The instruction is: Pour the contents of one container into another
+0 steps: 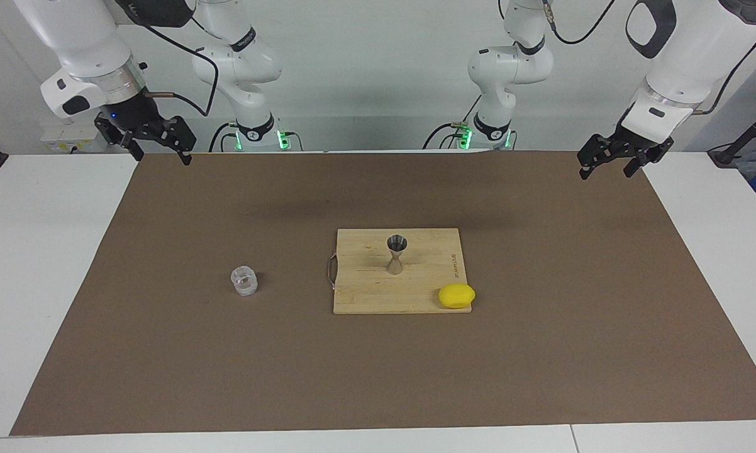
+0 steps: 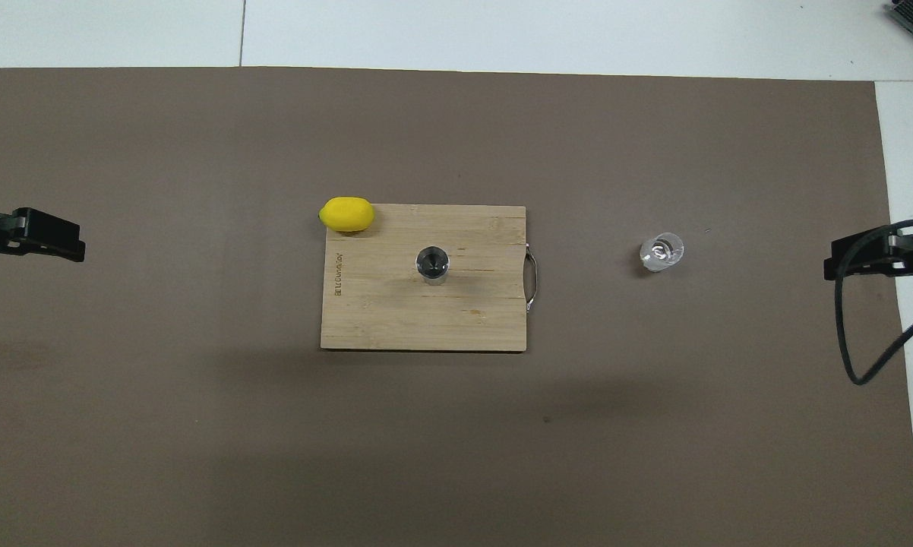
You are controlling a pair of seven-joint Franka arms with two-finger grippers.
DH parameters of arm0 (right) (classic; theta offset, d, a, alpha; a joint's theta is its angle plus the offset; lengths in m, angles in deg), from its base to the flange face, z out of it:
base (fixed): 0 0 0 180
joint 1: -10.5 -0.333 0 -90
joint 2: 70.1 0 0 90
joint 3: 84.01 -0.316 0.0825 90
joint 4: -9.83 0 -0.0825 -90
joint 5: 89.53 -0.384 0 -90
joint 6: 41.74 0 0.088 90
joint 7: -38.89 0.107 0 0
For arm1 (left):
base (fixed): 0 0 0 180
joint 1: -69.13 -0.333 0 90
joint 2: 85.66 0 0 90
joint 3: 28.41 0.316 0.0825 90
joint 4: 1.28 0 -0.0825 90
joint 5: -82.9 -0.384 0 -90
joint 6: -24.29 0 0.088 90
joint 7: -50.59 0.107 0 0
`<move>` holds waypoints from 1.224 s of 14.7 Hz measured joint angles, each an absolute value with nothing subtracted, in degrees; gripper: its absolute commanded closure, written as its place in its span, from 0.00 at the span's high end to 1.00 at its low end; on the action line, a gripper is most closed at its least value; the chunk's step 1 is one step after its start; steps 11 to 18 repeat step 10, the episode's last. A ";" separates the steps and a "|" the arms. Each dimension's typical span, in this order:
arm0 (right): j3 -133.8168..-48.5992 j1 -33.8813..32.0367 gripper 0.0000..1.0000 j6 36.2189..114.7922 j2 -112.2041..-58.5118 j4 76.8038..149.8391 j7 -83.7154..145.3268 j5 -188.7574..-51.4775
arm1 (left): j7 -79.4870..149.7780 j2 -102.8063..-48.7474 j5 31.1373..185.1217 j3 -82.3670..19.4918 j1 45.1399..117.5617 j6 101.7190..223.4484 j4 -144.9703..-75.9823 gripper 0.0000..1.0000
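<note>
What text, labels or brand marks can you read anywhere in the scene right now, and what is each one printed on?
Cutting board: one short line of burnt-in lettering along the edge toward the left arm's end, too small to read.
Arm joints near the bases: small marks on the black bands, too small to read.
Glass tumbler, jigger, lemon, brown mat: no text visible.
</note>
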State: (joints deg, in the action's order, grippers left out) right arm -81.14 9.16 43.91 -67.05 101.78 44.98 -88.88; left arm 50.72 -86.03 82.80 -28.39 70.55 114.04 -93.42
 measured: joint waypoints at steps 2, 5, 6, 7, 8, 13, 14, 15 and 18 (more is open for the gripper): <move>-81.19 9.14 1.00 44.10 -67.05 101.78 43.32 -87.70 | 50.72 -86.03 82.80 -28.39 70.55 114.04 -93.42 1.00; -81.22 9.14 1.00 44.36 -67.06 101.83 42.45 -87.36 | 50.72 -86.03 82.80 -28.39 70.55 114.04 -93.42 1.00; -81.24 9.14 1.00 44.36 -67.07 101.86 42.45 -87.38 | 50.72 -86.03 82.80 -28.39 70.55 114.04 -93.42 1.00; -81.25 9.14 1.00 44.36 -67.08 101.87 42.45 -87.61 | 50.72 -86.03 82.80 -28.39 70.55 114.04 -93.42 1.00; -81.25 9.14 1.00 44.36 -67.08 101.88 42.46 -87.96 | 50.72 -86.03 82.80 -28.39 70.55 114.04 -93.42 1.00; -81.25 9.14 1.00 44.36 -67.08 101.88 42.52 -88.09 | 50.72 -86.03 82.80 -28.39 70.55 114.04 -93.42 1.00; -81.25 9.14 1.00 44.36 -67.08 101.88 42.52 -88.09 | 50.72 -86.03 82.80 -28.39 70.55 114.04 -93.42 1.00; -81.25 9.14 1.00 44.36 -67.08 101.88 42.52 -88.09 | 50.72 -86.03 82.80 -28.39 70.55 114.04 -93.42 1.00; -81.25 9.14 1.00 44.36 -67.08 101.88 42.52 -88.09 | 50.72 -86.03 82.80 -28.39 70.55 114.04 -93.42 1.00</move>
